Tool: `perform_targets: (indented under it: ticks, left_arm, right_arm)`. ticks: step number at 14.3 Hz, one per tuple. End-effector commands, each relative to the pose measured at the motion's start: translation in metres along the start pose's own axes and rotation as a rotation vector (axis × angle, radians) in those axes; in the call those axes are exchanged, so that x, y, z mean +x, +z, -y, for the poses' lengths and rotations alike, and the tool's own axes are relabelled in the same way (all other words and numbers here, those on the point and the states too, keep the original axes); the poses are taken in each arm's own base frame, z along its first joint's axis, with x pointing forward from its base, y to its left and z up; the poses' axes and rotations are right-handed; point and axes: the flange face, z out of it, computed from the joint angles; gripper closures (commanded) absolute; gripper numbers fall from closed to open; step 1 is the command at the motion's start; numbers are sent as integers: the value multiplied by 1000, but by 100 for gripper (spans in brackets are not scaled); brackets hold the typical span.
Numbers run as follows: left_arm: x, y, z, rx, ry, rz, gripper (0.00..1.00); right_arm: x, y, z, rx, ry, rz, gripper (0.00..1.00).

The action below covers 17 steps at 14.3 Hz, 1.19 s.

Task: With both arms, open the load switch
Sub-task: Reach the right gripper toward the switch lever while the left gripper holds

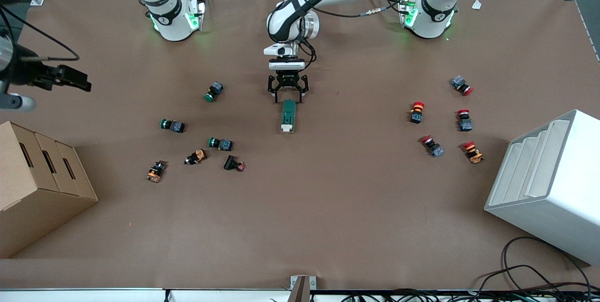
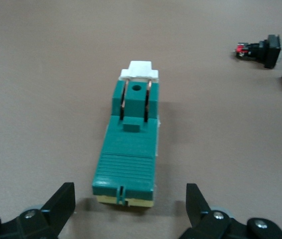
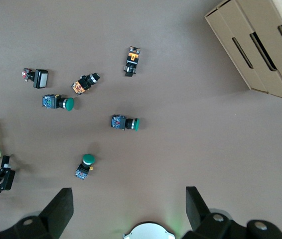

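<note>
The load switch (image 1: 288, 116) is a dark green block lying flat in the middle of the table, with its white lever (image 1: 287, 128) at the end nearer the front camera. My left gripper (image 1: 287, 97) hangs low at the switch's other end, open. In the left wrist view the switch (image 2: 131, 149) lies lengthwise ahead of the left gripper (image 2: 129, 193), its near end level with the fingertips (image 2: 66, 196) and touching neither, its white lever (image 2: 141, 69) farthest off. My right gripper (image 1: 77, 80) is open and empty, high over the right arm's end of the table. The right wrist view shows the right gripper (image 3: 128, 196) wide apart over bare table.
Green-capped push buttons (image 1: 214, 91) and other small buttons (image 1: 197, 156) lie scattered toward the right arm's end. Red-capped buttons (image 1: 417, 111) lie toward the left arm's end. A cardboard box (image 1: 37, 184) and a white stepped bin (image 1: 548, 184) stand at the table's two ends.
</note>
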Motion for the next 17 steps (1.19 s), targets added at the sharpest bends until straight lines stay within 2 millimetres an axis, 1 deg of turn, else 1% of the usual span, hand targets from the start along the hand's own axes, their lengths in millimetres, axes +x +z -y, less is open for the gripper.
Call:
perform_targets:
  ticks: [1, 3, 4, 5, 7, 9, 10, 13, 14, 15, 16, 17]
  left_arm:
    - [-8, 0, -1, 1, 13, -43, 1]
    - [-17, 2, 0, 3, 26, -51, 1]
    - [-17, 3, 0, 6, 27, -58, 1]
    - [-16, 3, 0, 10, 26, -61, 1]
    - [-18, -3, -5, -3, 29, -65, 1]
    - [-20, -4, -5, 0, 31, -74, 1]
    - [-20, -3, -3, 11, 32, -87, 1]
    - [-27, -4, -3, -2, 22, -96, 1]
    - [-30, -2, -1, -14, 25, -110, 1]
    - [-29, 4, 1, -16, 26, -143, 2]
    - [-30, 6, 1, -24, 21, -160, 2]
    - [-31, 7, 1, -31, 10, -165, 2]
  right_arm:
    - [9, 8, 16, 3, 51, 5, 0]
    - [16, 22, 43, -2, 187, 27, 0]
    - [19, 30, 60, 0, 228, 43, 0]
    - [24, 41, 80, 9, 273, 61, 0]
    - [30, 60, 113, -4, 380, 79, 0]
    - [32, 78, 141, -30, 427, 102, 0]
    - [36, 86, 146, -35, 444, 114, 0]
    - [51, 117, 150, -68, 455, 151, 0]
    - [57, 120, 161, -46, 450, 119, 0]
    - [61, 123, 171, -35, 487, 88, 0]
    - [66, 139, 180, -43, 566, 97, 0]
    - [67, 156, 199, -58, 604, 117, 0]
